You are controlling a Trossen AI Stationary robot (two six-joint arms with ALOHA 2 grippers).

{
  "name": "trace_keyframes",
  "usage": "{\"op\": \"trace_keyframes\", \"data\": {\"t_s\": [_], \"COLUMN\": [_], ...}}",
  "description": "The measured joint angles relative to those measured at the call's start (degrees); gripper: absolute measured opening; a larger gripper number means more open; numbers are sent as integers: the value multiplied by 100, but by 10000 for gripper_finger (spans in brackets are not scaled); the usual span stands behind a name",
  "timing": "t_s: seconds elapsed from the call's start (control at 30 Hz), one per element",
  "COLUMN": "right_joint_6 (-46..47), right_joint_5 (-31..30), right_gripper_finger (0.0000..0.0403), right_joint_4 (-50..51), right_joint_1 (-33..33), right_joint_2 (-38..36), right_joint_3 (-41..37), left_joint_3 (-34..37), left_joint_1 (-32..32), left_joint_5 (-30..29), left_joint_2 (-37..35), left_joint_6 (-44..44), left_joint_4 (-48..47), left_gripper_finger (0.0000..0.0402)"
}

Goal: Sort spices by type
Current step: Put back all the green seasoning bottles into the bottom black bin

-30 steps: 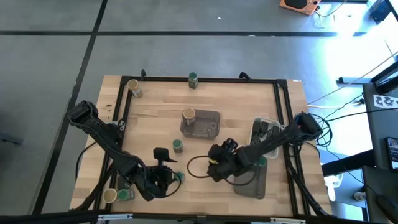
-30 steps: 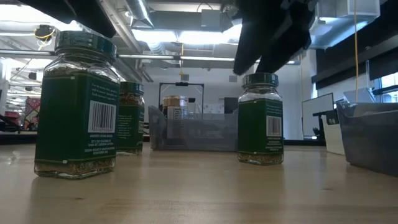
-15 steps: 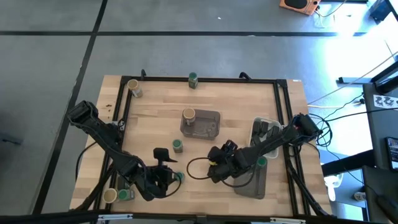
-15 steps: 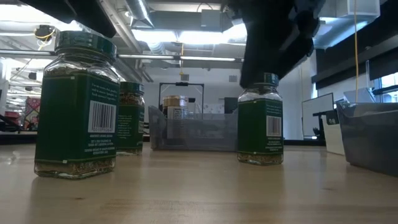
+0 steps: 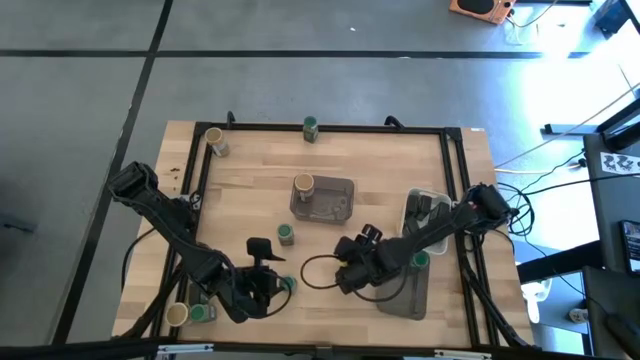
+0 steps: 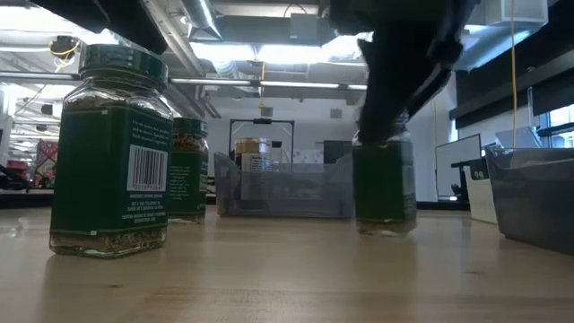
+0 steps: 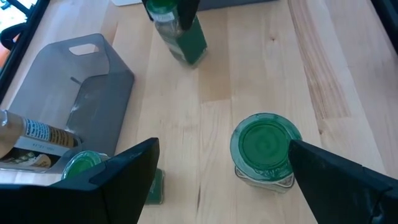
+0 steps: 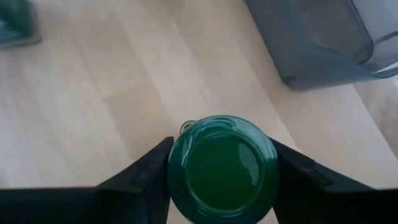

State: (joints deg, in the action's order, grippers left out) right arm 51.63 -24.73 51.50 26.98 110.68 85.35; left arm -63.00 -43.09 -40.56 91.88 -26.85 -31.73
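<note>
Wooden desk [image 5: 250,200], jars scattered. Green-lidded jar [image 8: 222,167] stands mid-desk near the grey tray [image 5: 405,292], right gripper [image 8: 221,169] jaws pinching its sides. Step: grasp. Next, likely: lift straight, carry to its group. Left gripper [image 7: 221,168] waits near-left, jaws spread.

Green-lidded jar [image 8: 222,167], dark jaws, pale wooden table [image 5: 380,165], grey tray [image 5: 333,200].

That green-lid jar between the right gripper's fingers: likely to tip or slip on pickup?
Probably stiff: the green-lid jar looks like clear glass or hard plastic, so smooth walls may slip. It stands taller than wide, so a side push could tip it. The right gripper straddles it just below the lid, fingers on both sides, which should limit swinging.
</note>
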Motion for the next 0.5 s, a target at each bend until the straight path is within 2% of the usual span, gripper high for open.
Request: {"op": "trace_keyframes", "data": {"t_s": [0.13,0.5], "right_joint_6": [-98,380], "right_joint_5": [59,241], "right_gripper_finger": [204,204], "right_joint_4": [73,1395], "right_joint_1": [165,849], "right_joint_2": [-276,-1208], "right_joint_3": [-3,0], "left_joint_3": [0,0], "left_joint_1": [2,2], "left_joint_5": [0,0], "left_joint_2": [0,0], "left_joint_6": [7,23], "left_joint_4": [17,93], "left_gripper_finger": [354,354]}}
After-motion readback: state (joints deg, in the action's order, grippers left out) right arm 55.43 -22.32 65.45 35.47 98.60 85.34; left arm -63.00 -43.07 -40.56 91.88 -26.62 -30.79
